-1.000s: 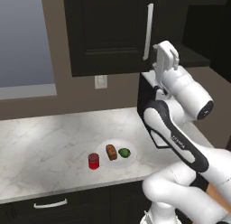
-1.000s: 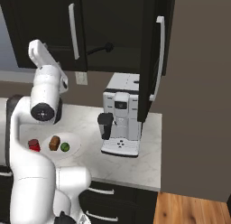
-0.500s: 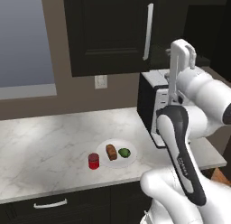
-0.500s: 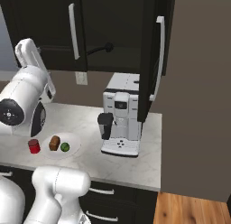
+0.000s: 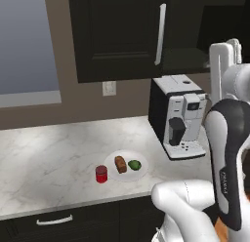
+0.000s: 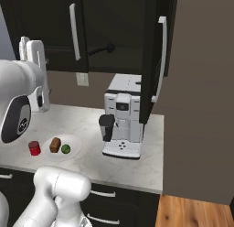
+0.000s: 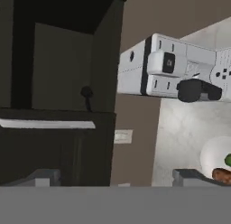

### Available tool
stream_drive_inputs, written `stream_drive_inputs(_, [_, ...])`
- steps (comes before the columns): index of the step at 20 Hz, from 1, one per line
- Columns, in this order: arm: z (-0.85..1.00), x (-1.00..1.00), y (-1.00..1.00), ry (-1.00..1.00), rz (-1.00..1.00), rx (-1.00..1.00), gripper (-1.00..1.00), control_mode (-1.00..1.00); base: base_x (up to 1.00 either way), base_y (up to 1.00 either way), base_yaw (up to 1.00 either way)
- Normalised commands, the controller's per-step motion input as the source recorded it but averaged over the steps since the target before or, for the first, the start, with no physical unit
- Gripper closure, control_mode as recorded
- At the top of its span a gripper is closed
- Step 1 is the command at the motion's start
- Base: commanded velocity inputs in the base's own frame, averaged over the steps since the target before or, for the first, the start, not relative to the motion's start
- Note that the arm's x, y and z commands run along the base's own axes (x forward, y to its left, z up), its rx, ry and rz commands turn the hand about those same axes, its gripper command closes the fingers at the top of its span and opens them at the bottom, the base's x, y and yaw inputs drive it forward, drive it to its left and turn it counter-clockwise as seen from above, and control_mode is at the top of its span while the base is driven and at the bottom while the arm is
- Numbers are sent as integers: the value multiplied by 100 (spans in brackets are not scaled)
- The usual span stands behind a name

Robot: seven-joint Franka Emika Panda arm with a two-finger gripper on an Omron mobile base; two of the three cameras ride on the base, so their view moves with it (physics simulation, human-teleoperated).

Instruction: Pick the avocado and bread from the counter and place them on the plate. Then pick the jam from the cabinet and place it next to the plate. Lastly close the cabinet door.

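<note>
The white plate (image 5: 126,177) (image 6: 76,144) lies on the marble counter (image 5: 49,158). On it sit the reddish-brown bread (image 5: 120,164) (image 6: 55,144) and the green avocado (image 5: 135,164) (image 6: 66,149), side by side. Just left of the plate stands the red jam (image 5: 101,173) (image 6: 34,148). The cabinet (image 6: 114,34) is open, and its cabinet door (image 6: 153,61) swings out edge-on above the coffee machine. My gripper (image 5: 228,46) (image 6: 30,45) (image 7: 118,178) is open and empty, raised to cabinet height and facing the cabinet's dark inside.
A white coffee machine (image 5: 178,116) (image 6: 121,121) stands on the counter right of the plate, under the open cabinet. A dark long-handled tool (image 6: 103,50) (image 7: 85,94) lies inside. The neighbouring door (image 5: 117,36) is closed. A tall brown panel (image 6: 201,84) bounds the right.
The arm has swung: the hand moved right in the left base view and slightly up, with the forearm coming closer to the cameras. The gripper stayed open. Nothing on the counter moved.
</note>
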Motion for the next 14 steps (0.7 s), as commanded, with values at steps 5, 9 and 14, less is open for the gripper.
stream_drive_inputs(5, [-21,-40,-62,17,0,3,-100,-100,0,0,0])
stream_drive_inputs(9, [-39,-38,-43,1,-1,0,-100,-100,0,0,0])
stream_drive_inputs(14, [-37,-59,-32,-5,0,0,-100,-100,0,0,0])
